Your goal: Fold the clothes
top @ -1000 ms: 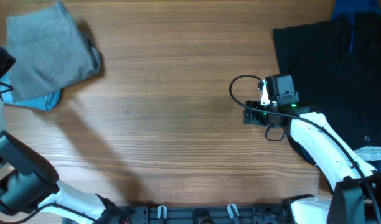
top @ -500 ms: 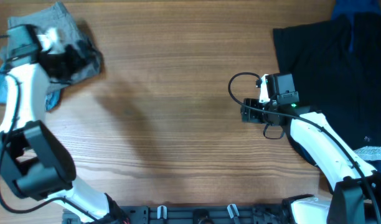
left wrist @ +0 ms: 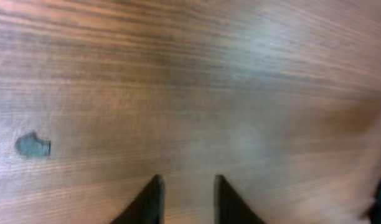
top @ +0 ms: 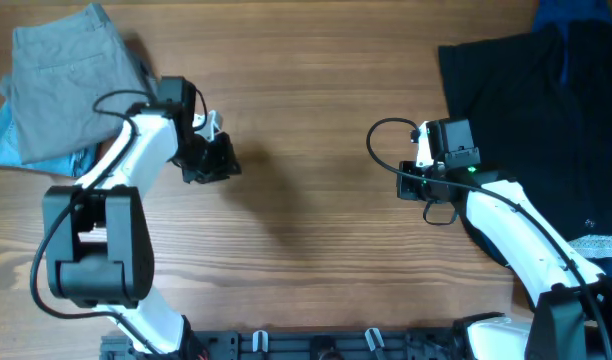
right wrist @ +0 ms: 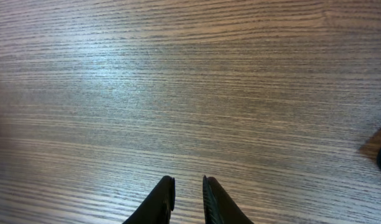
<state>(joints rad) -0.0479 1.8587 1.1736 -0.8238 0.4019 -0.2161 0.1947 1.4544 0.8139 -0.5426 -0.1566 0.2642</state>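
The clothes lie in two heaps. Folded grey trousers [top: 71, 85] rest at the far left on light-blue jeans [top: 8, 140]. A large black garment [top: 536, 110] is spread at the right, with a dark-blue one [top: 576, 12] at the top right corner. My left gripper [top: 218, 160] [left wrist: 186, 180] hovers over bare wood just right of the grey trousers, its jaws narrowly apart with nothing between them. My right gripper [top: 398, 185] [right wrist: 188, 182] hangs over bare wood left of the black garment. Only a thin gap separates its empty jaws.
A wooden table [top: 306, 250] fills the view. A small dark mark [left wrist: 32, 145] sits on the wood left of my left fingers. A pale patterned piece of cloth [top: 598, 246] lies at the right edge. A black cable [top: 381, 140] loops by the right wrist.
My left arm swung right, off the grey trousers and over bare table, and its jaws narrowed. The right gripper's jaws also narrowed; that arm barely moved.
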